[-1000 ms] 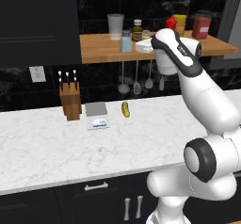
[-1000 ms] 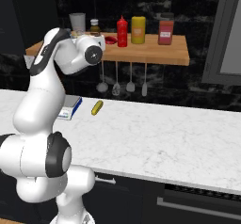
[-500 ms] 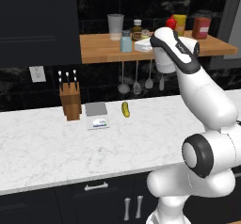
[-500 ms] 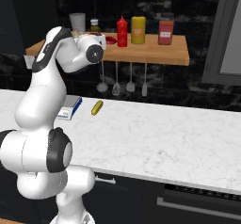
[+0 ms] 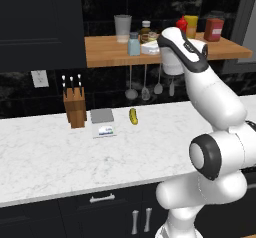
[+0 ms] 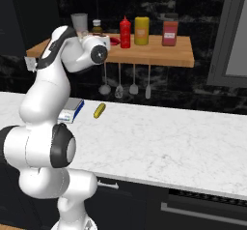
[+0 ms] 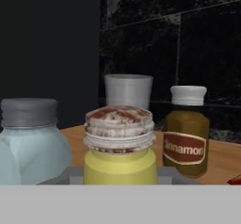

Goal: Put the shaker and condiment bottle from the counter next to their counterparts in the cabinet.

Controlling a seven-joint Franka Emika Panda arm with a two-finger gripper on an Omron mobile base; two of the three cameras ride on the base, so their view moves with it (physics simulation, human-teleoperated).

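Shaker being set on the cabinet shelf
The gripper point(image 7: 120, 183) pinched the shaker point(image 7: 120, 145) just beside the pale blue shaker point(image 7: 30, 140); next it likely needed lowering and release, the condiment bottle point(image 6: 125, 32) already shelved

a knife block point(image 5: 74, 108) stands on the left, a grey scale point(image 5: 102, 115) beside it, a banana point(image 5: 133, 115) further right. ladles point(image 5: 144, 84) hang below a cinnamon jar point(image 7: 185, 136), grey cup point(image 5: 122, 28) and red jar point(image 6: 170, 32).

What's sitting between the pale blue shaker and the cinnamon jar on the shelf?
In the hand view, the olive-yellow shaker stands between the pale blue shaker and the cinnamon jar, with a grey cup behind it.
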